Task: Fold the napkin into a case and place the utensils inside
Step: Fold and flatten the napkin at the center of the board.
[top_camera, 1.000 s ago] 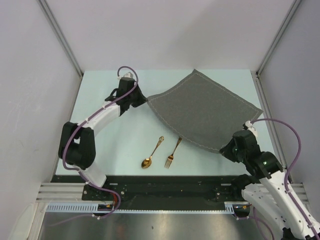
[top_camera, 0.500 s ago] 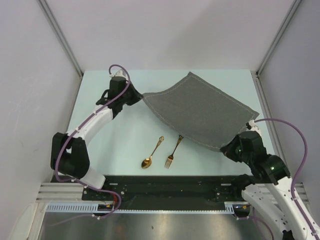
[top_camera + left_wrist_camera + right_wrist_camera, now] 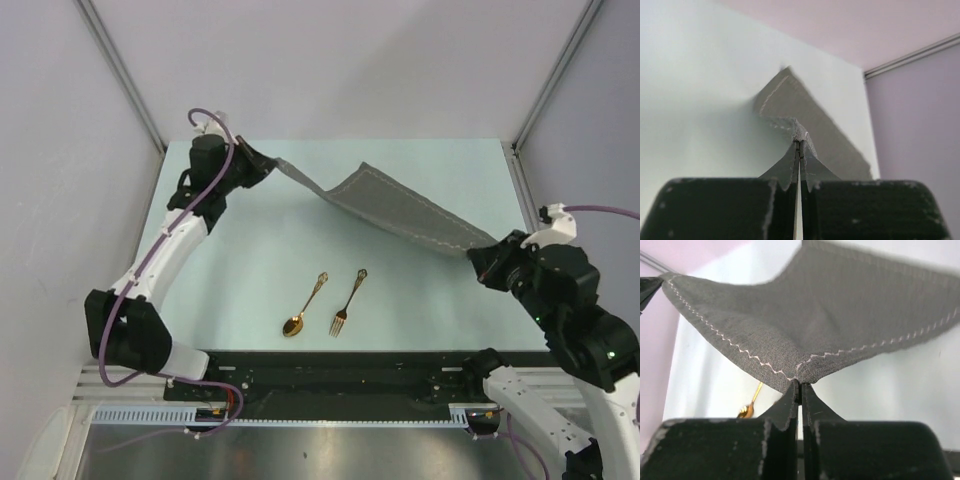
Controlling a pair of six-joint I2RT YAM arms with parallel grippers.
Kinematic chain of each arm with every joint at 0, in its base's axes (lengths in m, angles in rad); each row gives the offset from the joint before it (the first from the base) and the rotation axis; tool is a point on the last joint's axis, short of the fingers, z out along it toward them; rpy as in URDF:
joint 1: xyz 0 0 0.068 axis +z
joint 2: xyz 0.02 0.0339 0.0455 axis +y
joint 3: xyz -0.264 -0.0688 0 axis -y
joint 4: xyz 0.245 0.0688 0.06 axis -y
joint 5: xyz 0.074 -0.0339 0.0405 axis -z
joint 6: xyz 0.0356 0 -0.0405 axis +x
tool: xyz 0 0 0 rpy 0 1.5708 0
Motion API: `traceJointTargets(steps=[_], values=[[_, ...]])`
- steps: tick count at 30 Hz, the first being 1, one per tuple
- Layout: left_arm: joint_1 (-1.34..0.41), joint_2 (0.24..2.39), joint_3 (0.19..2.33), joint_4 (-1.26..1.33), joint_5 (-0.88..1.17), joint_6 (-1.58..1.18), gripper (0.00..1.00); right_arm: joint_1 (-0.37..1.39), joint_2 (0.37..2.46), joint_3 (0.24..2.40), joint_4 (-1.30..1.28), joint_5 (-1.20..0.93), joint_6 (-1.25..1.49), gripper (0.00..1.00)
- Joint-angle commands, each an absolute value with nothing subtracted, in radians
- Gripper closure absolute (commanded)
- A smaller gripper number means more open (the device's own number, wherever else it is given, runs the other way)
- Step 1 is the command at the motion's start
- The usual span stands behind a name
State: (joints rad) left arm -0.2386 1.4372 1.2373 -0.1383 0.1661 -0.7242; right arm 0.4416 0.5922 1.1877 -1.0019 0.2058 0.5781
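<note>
Top external view: the napkin [image 3: 400, 205], a dark grey cloth with light zigzag stitching along its hem, hangs stretched in a sagging band above the table [image 3: 240, 270]. It runs from the far left to the right side. The left gripper [image 3: 268, 163] is pinched onto the cloth's far-left corner. The right gripper [image 3: 483, 262] is pinched onto the opposite end, at the right. Whether the sagging far edge touches the table cannot be told. The gold spoon [image 3: 303, 305] and gold fork [image 3: 347, 302] lie side by side on the table near its front edge, not touching. Handles point away from the arm bases, and both sit well apart from the cloth.

Left wrist view: the left gripper [image 3: 799, 145] has its jaws together on a napkin [image 3: 810, 115] corner, with the fabric bunched at the fingertips. The cloth extends away over the pale table [image 3: 700, 90].

Right wrist view: the right gripper [image 3: 800, 387] has its jaws clamped on a stitched corner of the napkin [image 3: 815, 315]. The cloth spreads up and outward in a curved sheet. A gold utensil [image 3: 751, 402] shows below the hem on the table; which one it is cannot be told.
</note>
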Motion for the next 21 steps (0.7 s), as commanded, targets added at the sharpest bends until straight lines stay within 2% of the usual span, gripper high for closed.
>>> traceJointTargets(steps=[1,9,13,17,21], values=[[-0.203,1.332,1.362,-0.031,0.248,-0.778,1.00,0.445,0.621,1.380,-0.937,0.242,0.404,1.00],[-0.173,1.315,1.643,-0.034,0.351,-0.847,1.00,0.437,0.647,1.690,-0.887,0.135,0.284,1.00],[-0.173,1.328,1.736,-0.009,0.364,-0.879,1.00,0.430,0.660,1.761,-0.864,0.117,0.293,1.00],[-0.175,1.357,1.726,0.055,0.345,-0.920,1.00,0.437,0.675,1.750,-0.883,0.250,0.314,1.00],[-0.181,1.426,1.675,0.120,0.356,-0.963,1.00,0.471,0.695,1.652,-0.894,0.441,0.347,1.00]])
